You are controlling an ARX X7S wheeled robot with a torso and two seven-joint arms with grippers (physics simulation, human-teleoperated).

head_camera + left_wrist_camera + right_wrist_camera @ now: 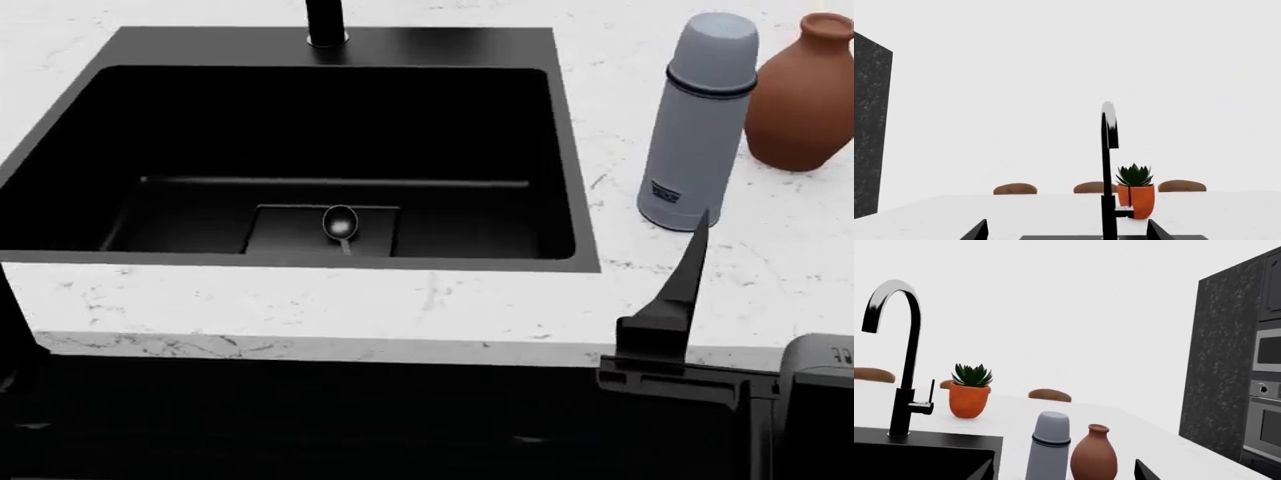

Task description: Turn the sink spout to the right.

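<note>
Head view: sink spout point(324, 22) at back rim of sink point(574, 200), untouched; right gripper point(674, 300) low by table point(400, 305) edge near flask point(694, 120) and clay jug point(801, 95). Jaws' spread: cannot tell. Risk: careless reach toppling flask, or catching side lever point(927, 401) instead.

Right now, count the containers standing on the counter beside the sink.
2: a grey flask right of the sink, and a brown clay vase just behind it. Others may sit out of view.
</note>
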